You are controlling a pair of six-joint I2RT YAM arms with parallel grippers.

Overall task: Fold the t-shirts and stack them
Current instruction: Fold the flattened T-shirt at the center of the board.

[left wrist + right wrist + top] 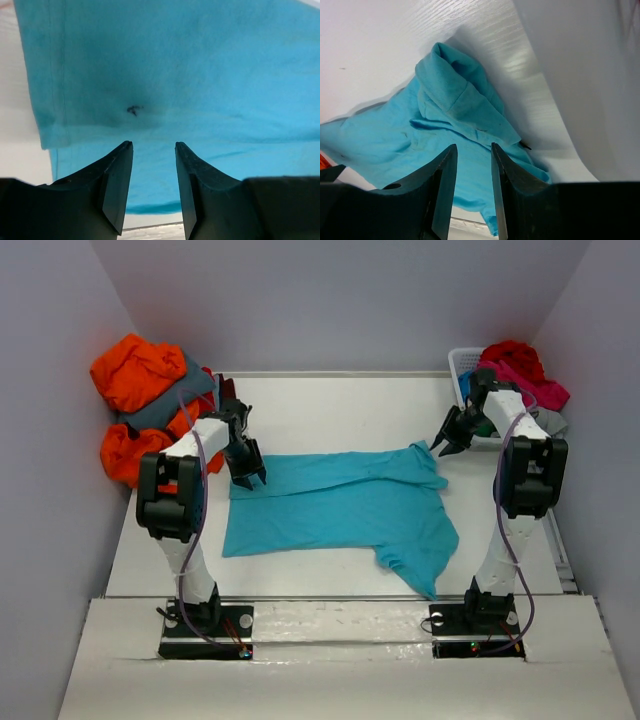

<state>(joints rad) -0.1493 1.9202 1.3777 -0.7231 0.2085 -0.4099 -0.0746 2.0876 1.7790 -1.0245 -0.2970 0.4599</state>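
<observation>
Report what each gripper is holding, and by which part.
Nothing is held. The left gripper and the right gripper both stand open, with nothing between the fingers, close to the turquoise t-shirt.

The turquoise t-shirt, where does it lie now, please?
Top view: the turquoise t-shirt lies spread across the table's middle, far-left corner by the left hand.

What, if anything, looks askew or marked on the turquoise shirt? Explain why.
The turquoise t-shirt lies uneven: one sleeve is bunched up by the right claw, and a small dark speck marks the cloth ahead of the left claw.
</observation>
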